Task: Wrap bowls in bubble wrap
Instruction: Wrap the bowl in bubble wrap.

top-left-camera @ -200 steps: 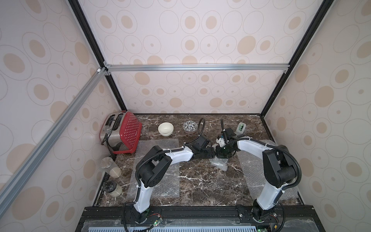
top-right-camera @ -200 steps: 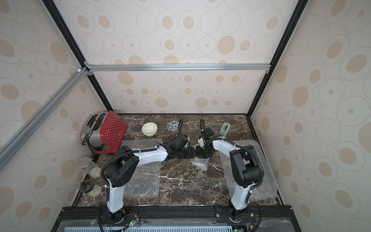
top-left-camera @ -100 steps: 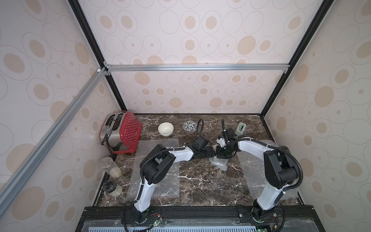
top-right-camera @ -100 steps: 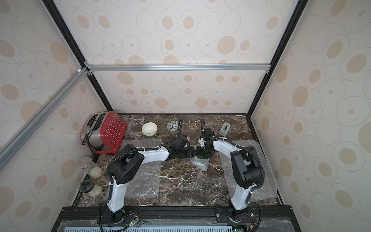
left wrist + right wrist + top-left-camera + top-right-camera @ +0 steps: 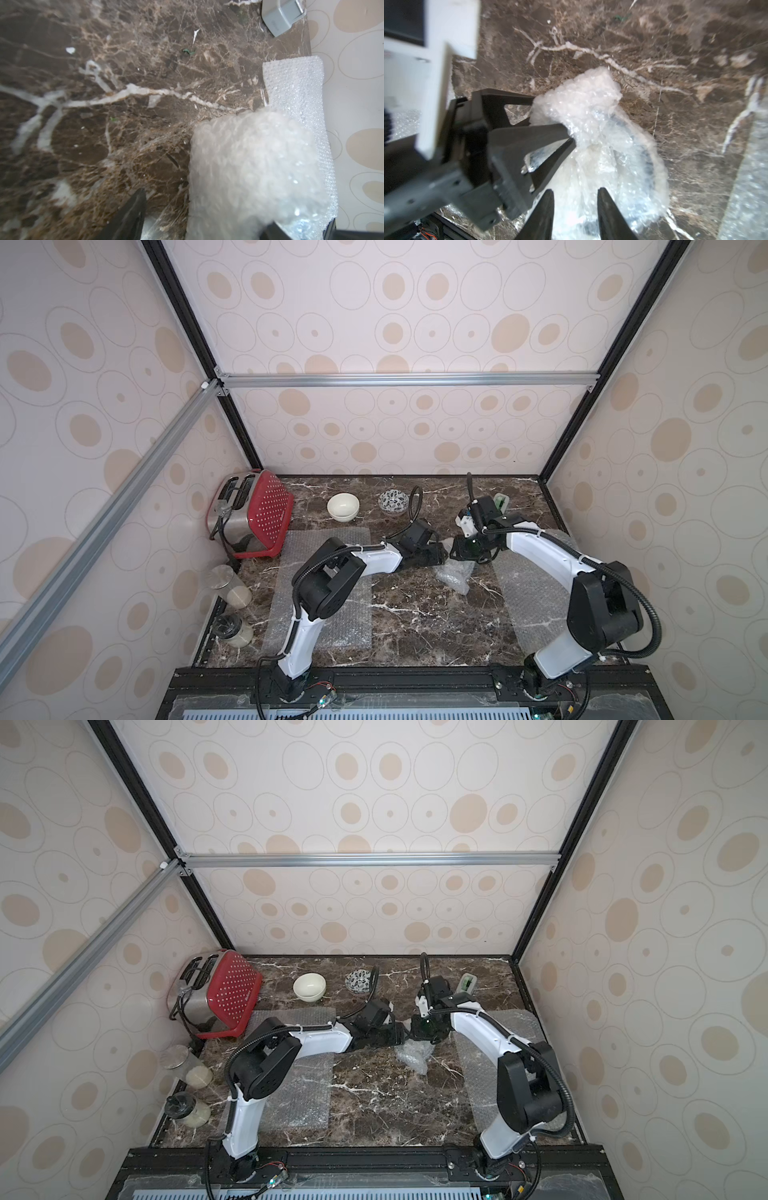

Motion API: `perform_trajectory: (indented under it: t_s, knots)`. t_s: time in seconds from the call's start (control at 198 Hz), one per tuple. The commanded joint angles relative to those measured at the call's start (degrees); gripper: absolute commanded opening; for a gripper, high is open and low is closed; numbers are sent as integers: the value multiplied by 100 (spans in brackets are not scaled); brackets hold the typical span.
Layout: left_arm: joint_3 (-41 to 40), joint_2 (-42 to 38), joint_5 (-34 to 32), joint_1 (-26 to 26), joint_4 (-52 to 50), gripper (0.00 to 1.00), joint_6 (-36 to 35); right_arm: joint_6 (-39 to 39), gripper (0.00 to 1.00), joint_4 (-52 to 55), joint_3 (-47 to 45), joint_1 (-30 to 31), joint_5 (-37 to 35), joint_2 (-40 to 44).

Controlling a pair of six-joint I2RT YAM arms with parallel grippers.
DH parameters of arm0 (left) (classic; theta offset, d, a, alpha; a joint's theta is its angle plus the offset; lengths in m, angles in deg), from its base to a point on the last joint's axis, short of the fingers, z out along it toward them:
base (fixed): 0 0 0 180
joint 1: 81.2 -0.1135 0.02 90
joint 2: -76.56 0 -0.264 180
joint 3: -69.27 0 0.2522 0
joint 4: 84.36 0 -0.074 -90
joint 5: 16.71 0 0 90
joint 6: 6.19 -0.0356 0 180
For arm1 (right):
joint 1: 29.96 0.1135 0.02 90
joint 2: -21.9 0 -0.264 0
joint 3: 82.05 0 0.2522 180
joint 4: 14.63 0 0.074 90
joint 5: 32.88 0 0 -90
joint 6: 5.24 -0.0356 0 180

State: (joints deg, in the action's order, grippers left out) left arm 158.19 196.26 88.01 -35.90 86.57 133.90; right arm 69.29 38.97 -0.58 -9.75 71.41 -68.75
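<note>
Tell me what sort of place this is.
Likely a mock kitchen counter inside a robot test booth: a marble-look countertop, a red toaster and glass jars by the wall, all enclosed by wallpapered panels on an aluminium frame.

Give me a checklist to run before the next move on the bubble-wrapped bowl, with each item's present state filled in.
1. Right pincer open: ok, its fingers stand apart over the bundle.
2. Left pincer gripping the wrap: cannot tell; wrap sits between its fingers.
3. Blue-rimmed bowl fully covered: cannot tell; its rim shows through the film.
4. Bundle resting on the table: ok.
5. Cream bowl and leaf-pattern bowl wrapped: not ok, both stand bare at the back.
6. Spare wrap ready: ok, left sheet and right sheet lie flat.
</note>
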Motion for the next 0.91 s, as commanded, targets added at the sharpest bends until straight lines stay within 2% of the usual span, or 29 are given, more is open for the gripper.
perform_trajectory:
  t_s: [0.0, 0.182, 0.678, 0.82, 0.906]
  knots:
    - [-54, 150, -6, 67, -389, 68, 45, 447, 40, 192, -41, 40, 119, 356]
    - [-28, 115, -26, 81, -432, 68, 21, 839, 43, 216, -143, 401, 170, 447]
    - [-26, 133, -39, 84, -451, 68, 19, 806, 42, 70, -337, 615, -161, -27]
    - [-17, 141, -21, 84, -452, 68, 20, 683, 36, -43, -312, 635, -341, -100]
    - [-30, 133, -22, 84, -453, 68, 20, 657, 25, -30, -263, 642, -511, -160]
